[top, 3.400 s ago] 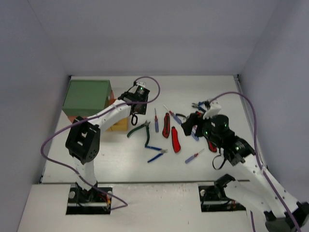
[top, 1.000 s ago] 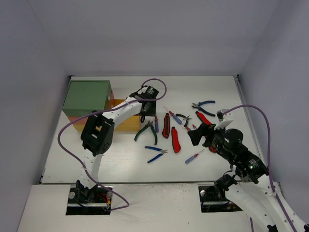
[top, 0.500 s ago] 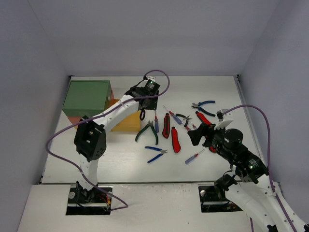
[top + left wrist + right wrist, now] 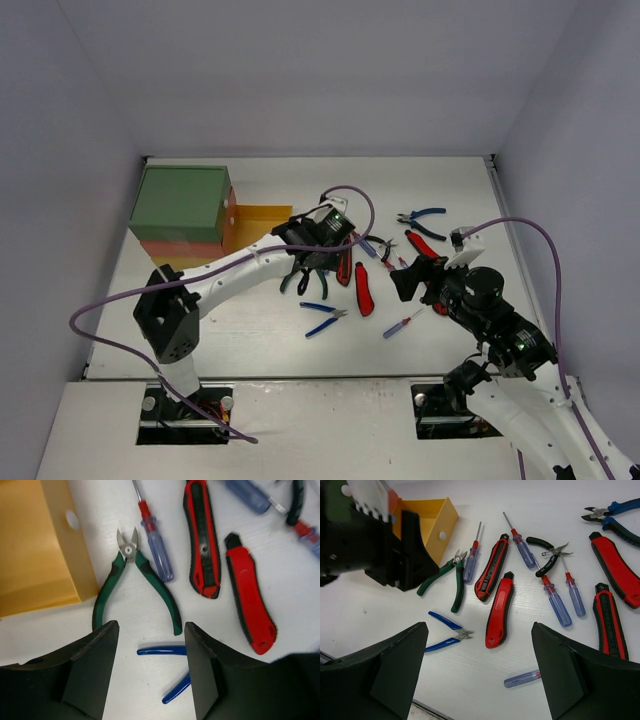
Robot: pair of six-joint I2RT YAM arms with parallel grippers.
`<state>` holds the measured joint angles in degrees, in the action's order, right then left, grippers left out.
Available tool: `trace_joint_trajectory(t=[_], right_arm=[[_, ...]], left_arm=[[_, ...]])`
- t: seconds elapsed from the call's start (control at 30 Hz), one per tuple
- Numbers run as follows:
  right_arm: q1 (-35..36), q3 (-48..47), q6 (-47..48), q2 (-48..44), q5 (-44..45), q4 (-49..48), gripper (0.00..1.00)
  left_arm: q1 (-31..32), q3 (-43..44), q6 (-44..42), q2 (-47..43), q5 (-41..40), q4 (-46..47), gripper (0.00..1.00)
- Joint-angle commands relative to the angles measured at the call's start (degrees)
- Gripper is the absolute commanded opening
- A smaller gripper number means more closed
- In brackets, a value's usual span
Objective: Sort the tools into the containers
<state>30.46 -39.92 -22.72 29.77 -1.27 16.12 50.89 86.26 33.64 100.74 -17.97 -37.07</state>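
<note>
Left gripper (image 4: 150, 626) released: two matte black wedge fingers (image 4: 95, 665) spread apart, nothing between them, hanging over the handle ends of the green pliers on the white table (image 4: 250, 330). Right gripper (image 4: 479, 626) also spread wide and empty, held above the near-right part of the tool spread.

Cabinet (image 4: 180, 203) at far left: boxy, matte green top, orange-red layer showing at its right edge. Yellow drawer (image 4: 35, 545) stands pulled out to the right. It is smooth plastic, open-topped, with a small round mark on its front wall.

All visible tools lie flat on the table, outside the containers.
- Black-and-red knife (image 4: 202, 540): long, with a ribbed grip.
- Red knife (image 4: 250, 605): just beside the first, smooth shell, black tip.
- Two more knives (image 4: 615, 570) at right.
- Green pliers (image 4: 135, 587): curved dipped handles splayed, bare steel cutter head, just beside the drawer's front wall.
- Blue pliers (image 4: 165, 651): thin handles, on the near side of the green pair.
- Blue cutters (image 4: 615, 515): far right.
- Black pliers (image 4: 547, 555): mid-right, slim.
- Screwdriver (image 4: 157, 545): translucent blue handle, red collar, thin steel shaft, just beside the green pliers' right handle.
- Three similar screwdrivers (image 4: 555, 600) near the black pliers.
- Short screwdriver (image 4: 522, 679): alone, nearest the arms.
</note>
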Motion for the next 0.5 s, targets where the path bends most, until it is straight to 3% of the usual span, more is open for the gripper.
trace_joint_trajectory(t=[0.0, 0.47], right_arm=[[0.22, -2.18, -0.93, -0.32, 2.94, -1.26, 0.82], [0.30, -2.27, -1.11, -0.40, 4.68, -0.21, 0.82]], left_arm=[[0.45, -0.44, 4.09, 2.39, -0.12, 1.51, 0.51], [0.62, -3.01, 7.45, 11.65, 6.01, 6.85, 0.49]])
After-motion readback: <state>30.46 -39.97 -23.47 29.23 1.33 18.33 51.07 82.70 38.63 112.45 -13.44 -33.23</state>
